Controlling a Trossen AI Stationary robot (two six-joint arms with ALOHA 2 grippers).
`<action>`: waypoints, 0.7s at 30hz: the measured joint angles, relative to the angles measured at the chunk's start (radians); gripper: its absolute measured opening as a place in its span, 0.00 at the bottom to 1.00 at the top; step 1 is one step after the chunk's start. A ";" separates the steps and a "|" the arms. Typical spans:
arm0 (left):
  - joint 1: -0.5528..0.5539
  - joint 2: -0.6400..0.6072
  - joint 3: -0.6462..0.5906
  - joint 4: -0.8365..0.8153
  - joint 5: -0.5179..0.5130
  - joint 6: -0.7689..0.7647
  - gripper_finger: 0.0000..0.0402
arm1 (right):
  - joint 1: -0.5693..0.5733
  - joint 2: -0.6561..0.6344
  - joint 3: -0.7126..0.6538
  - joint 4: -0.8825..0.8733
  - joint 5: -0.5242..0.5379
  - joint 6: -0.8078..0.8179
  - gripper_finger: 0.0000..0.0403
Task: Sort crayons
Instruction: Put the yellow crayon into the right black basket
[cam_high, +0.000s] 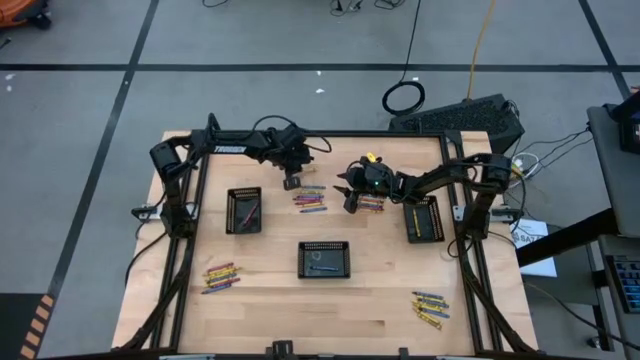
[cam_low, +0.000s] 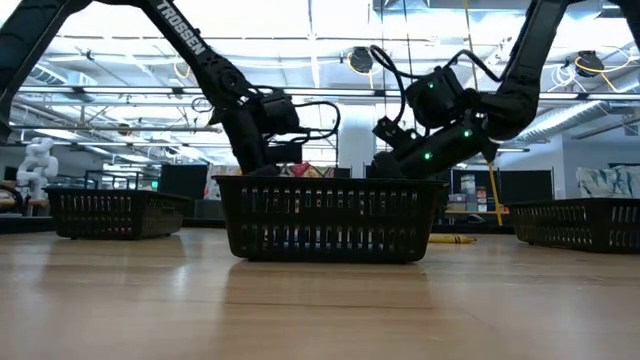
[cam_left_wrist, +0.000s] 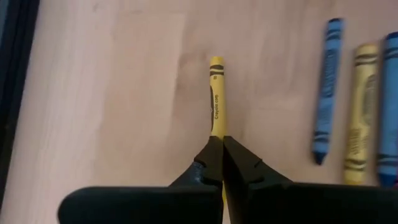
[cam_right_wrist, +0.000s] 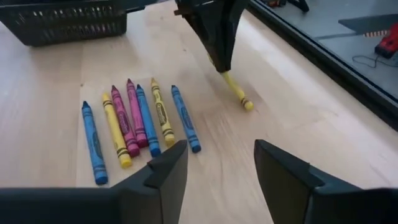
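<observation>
Left gripper (cam_left_wrist: 222, 144), upper centre of the high view, is clenched on a yellow crayon (cam_left_wrist: 216, 93) lying on the table (cam_left_wrist: 124, 93); I judge a straight, slow lift best.

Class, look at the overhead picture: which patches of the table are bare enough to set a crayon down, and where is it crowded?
Bare wood runs along the near edge, between the front-left crayon pile and the front-right pile, below the middle tray. It is crowded at the back: the left gripper, shut on a yellow crayon, and the open right gripper flank the middle crayon row.
</observation>
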 joint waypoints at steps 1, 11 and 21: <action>-0.007 0.000 0.000 0.000 0.001 0.001 0.00 | 0.000 0.013 0.000 0.021 0.000 0.004 0.45; -0.049 0.000 0.000 0.013 0.007 -0.001 0.00 | 0.000 0.068 0.063 0.028 0.000 0.002 0.51; -0.019 0.000 0.001 -0.004 0.279 0.006 0.25 | 0.000 0.067 0.066 0.027 0.000 -0.001 0.51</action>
